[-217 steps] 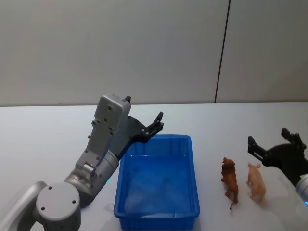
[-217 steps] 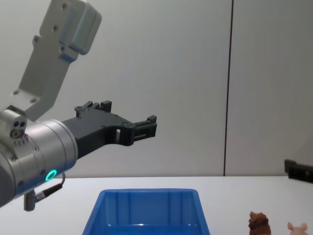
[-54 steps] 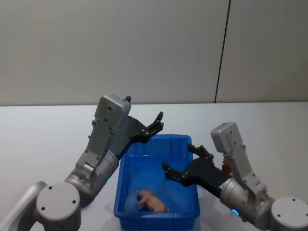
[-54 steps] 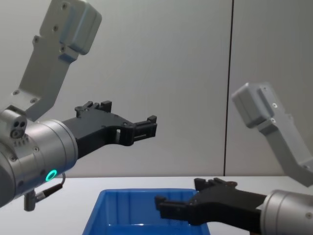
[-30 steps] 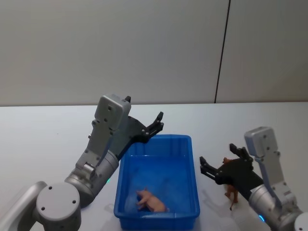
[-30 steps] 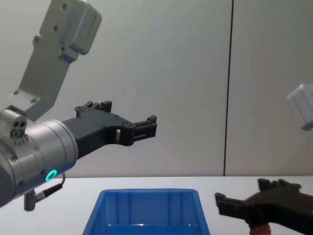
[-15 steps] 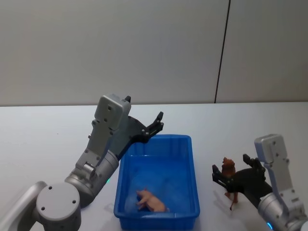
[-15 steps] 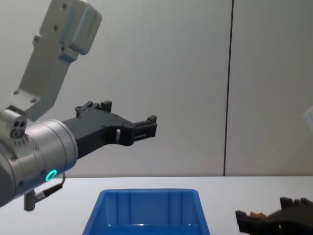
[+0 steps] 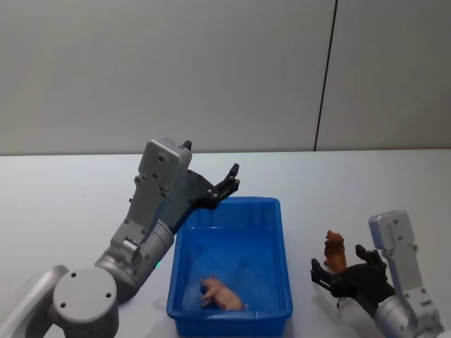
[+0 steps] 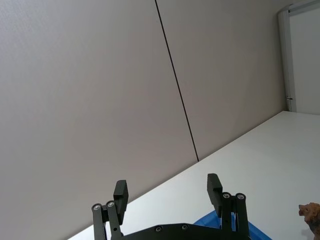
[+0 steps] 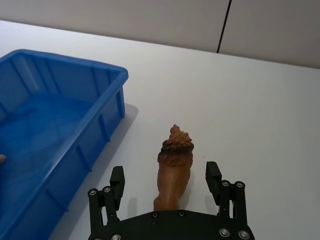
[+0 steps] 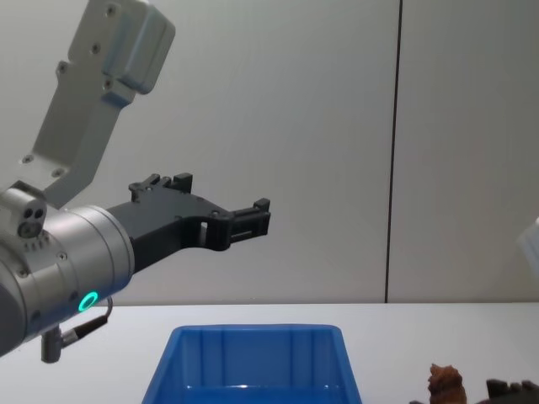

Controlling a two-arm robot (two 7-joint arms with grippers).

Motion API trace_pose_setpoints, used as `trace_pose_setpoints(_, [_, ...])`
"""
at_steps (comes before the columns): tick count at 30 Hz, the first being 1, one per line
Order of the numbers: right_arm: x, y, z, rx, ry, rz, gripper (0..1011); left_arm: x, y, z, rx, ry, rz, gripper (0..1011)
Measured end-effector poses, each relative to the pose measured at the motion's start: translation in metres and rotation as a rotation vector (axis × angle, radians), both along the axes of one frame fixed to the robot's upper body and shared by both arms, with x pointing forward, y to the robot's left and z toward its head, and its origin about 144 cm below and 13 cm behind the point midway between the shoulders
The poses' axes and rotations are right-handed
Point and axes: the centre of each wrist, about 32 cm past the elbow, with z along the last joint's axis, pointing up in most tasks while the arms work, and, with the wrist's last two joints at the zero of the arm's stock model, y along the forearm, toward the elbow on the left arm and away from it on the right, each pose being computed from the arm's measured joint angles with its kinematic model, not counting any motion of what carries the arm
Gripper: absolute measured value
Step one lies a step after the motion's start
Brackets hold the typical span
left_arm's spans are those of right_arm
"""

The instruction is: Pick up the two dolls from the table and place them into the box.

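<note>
So, two dolls total. The pale pink doll is lying on its side on the floor of the blue box, toward the near end. The shaggy reddish-brown doll is standing upright on the white table, just right of the box and not touching it.

One box, two grippers. The right gripper is down low at the table with its fingers spread wide, one on each side of the brown doll. There's a visible gap on both sides, so it's not gripping anything. The left gripper hangs up in the air over the box's far left corner, fingers also spread apart and holding nothing.
</note>
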Motion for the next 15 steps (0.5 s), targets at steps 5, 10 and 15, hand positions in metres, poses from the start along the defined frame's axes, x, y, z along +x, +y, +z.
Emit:
trace_pose_setpoints(5, [-0.0005, 0.0019, -0.0045, 0.004, 0.023, -0.002, 960, 0.0, 0.0, 0.0, 0.0, 0.0, 0.0, 1001])
trace_pose_setpoints(10, [-0.0004, 0.0031, -0.0076, 0.007, 0.039, -0.005, 858, 0.0, 0.0, 0.0, 0.0, 0.0, 0.0, 1001])
trace_pose_setpoints(15, [-0.0001, 0.0043, -0.0106, 0.008, 0.055, -0.01, 704, 0.0, 0.0, 0.0, 0.0, 0.0, 0.0, 1001])
